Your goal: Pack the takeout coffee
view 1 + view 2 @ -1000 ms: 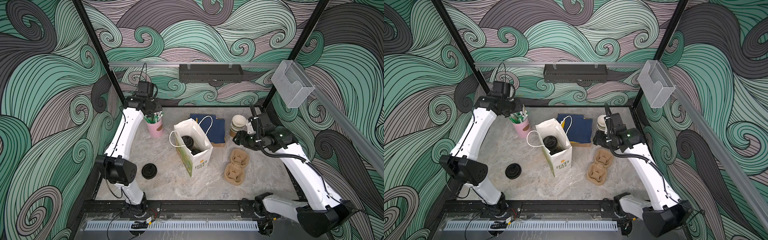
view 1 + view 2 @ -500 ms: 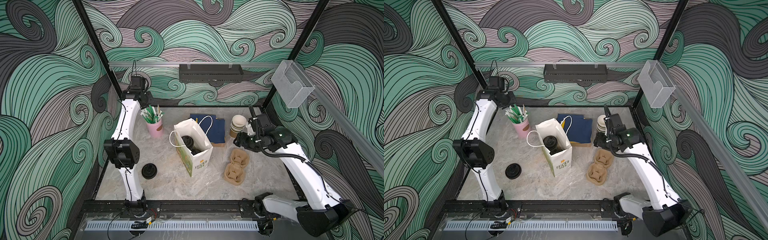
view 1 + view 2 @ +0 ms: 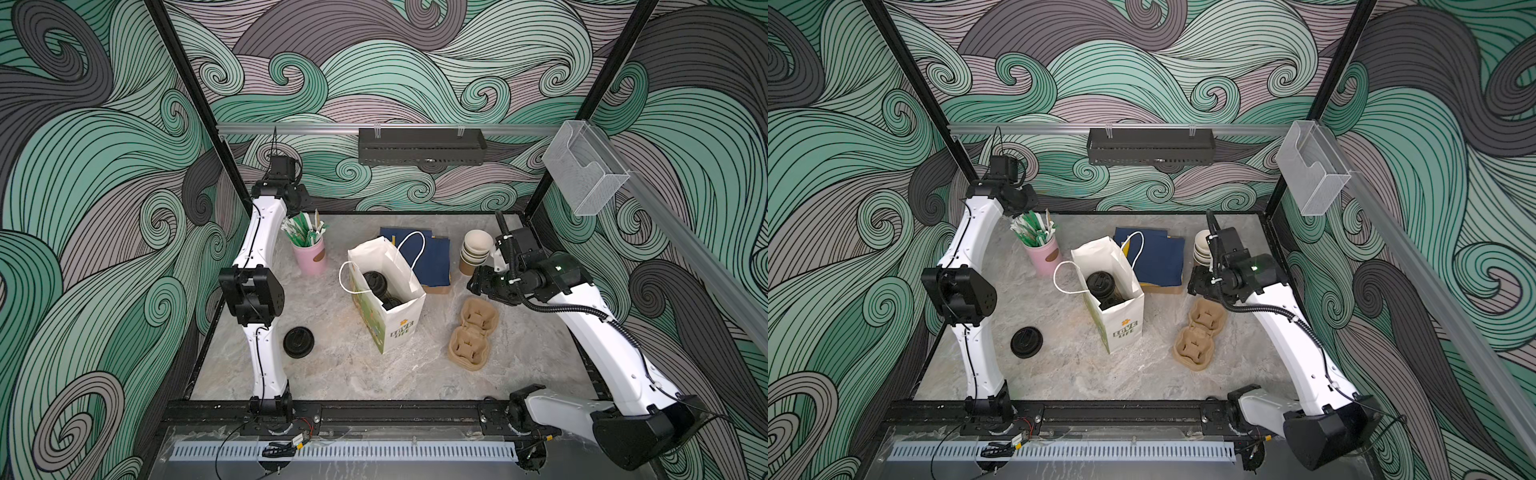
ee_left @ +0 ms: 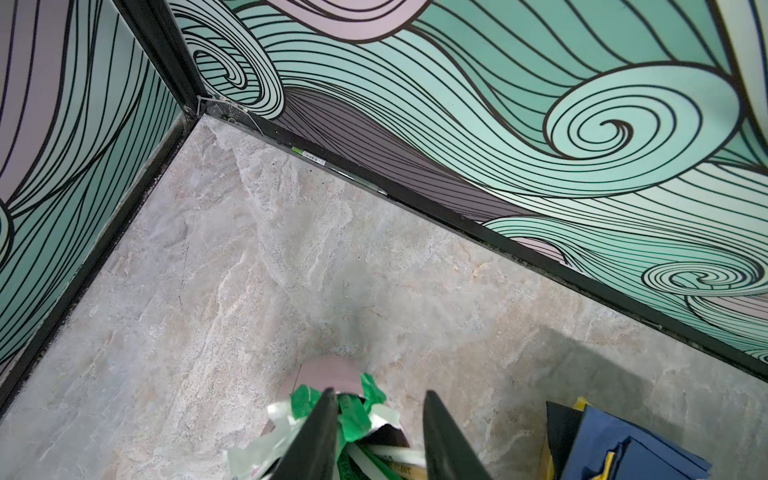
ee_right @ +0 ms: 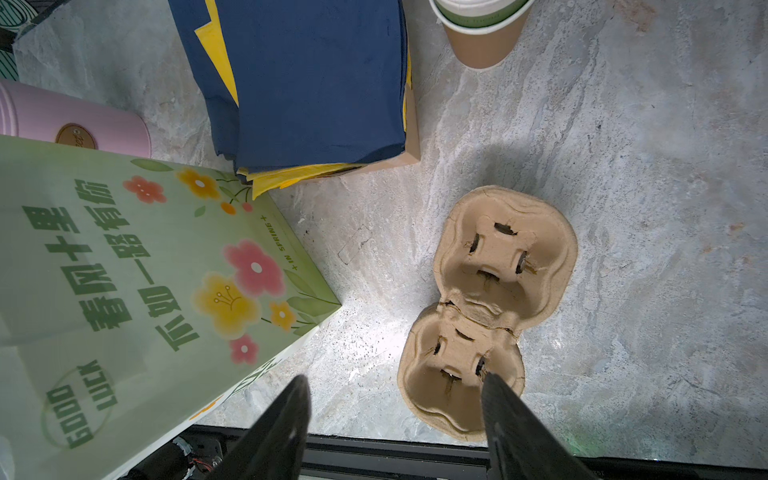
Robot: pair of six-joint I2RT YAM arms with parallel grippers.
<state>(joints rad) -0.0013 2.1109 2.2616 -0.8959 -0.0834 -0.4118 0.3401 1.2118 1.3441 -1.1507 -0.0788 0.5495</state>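
Top views: round black-lidded cups, white paper bag

Elbow of left arm risen; left pincer pulled back from pink cup toward far-left corner.

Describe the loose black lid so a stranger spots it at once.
Find the white paper bag standing in the middle of the table. Left of it, nearer the front edge, a round black lid lies flat. Unlike the lidded cups inside the bag, it caps nothing.
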